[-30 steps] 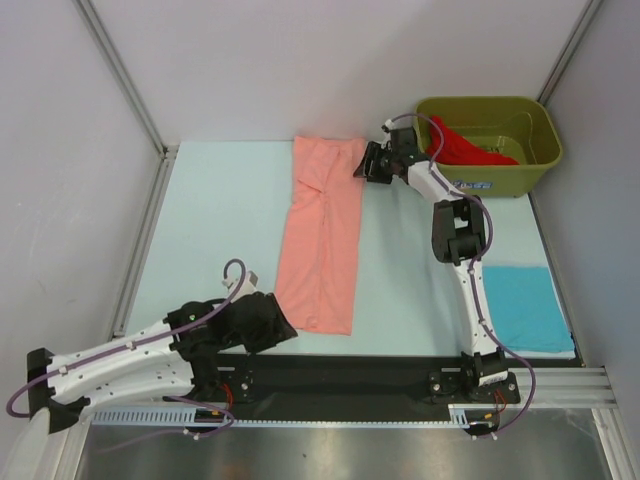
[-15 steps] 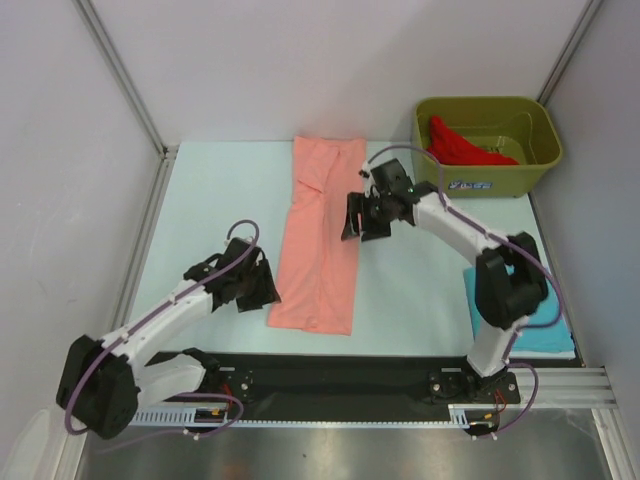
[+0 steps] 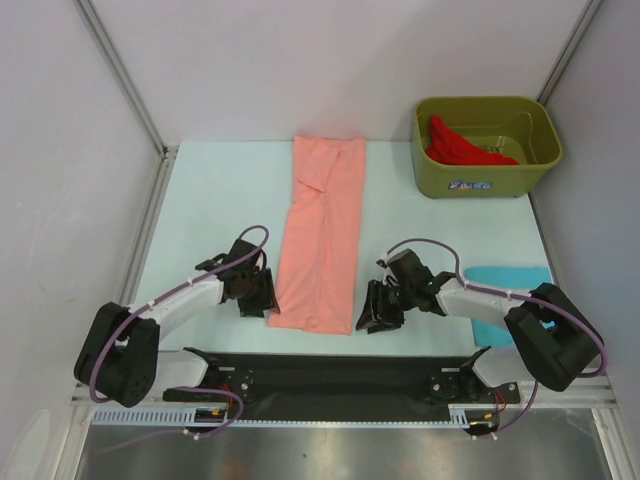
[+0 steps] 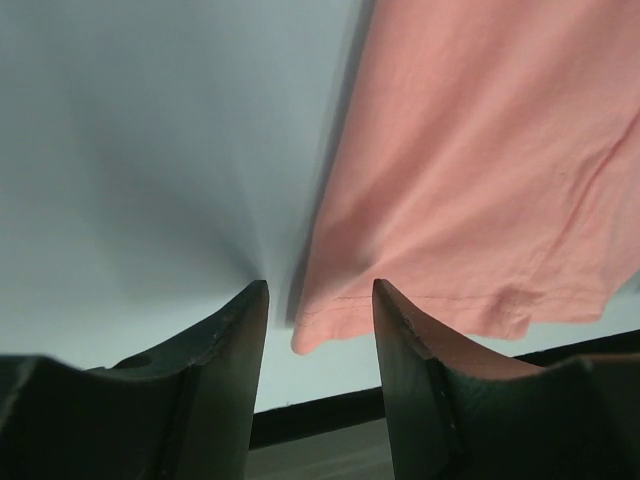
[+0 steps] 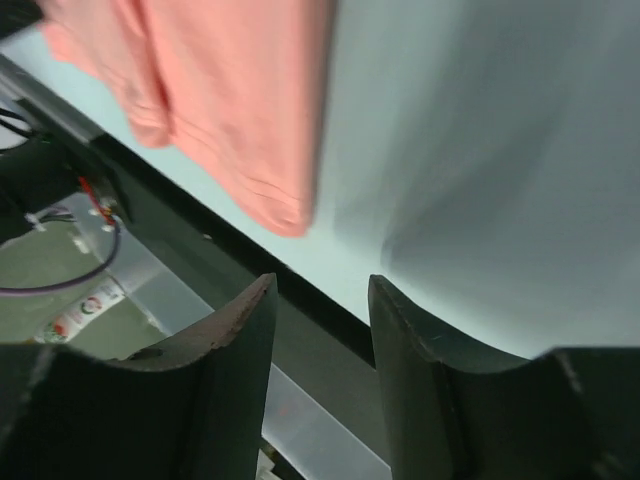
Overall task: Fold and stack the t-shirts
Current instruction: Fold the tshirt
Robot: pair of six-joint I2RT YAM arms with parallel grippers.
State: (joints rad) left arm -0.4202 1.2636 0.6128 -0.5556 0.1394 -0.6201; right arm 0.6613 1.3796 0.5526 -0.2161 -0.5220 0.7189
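Salmon-pink t-shirt (image 3: 322,235) lies flat on the table (image 3: 220,190) as a long narrow strip, hem end nearest the arm bases. Left pincer (image 3: 262,297) sits low at the hem's left corner and right pincer (image 3: 377,312) just beside its right corner, both part open and gripping nothing. Turquoise t-shirt (image 3: 510,275) lies at near right, partly hidden by the right arm; red t-shirt (image 3: 455,145) is in the olive-green tub (image 3: 535,160).
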